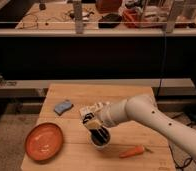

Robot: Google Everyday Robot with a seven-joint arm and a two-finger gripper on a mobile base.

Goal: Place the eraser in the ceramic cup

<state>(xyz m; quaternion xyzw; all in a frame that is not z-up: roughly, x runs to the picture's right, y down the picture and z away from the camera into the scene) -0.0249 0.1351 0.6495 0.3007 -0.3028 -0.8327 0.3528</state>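
The white ceramic cup stands on the wooden table, near its front middle. My gripper comes in from the right on the white arm and points down into the cup's mouth, touching or just above its rim. A dark shape sits at the cup's mouth under the gripper. I cannot tell whether it is the black eraser or part of the gripper. No eraser lies anywhere else on the table.
An orange plate sits at the front left. A blue spongy pad lies left of the gripper. A carrot lies at the front right. A dark shelf unit with clutter on top stands behind the table.
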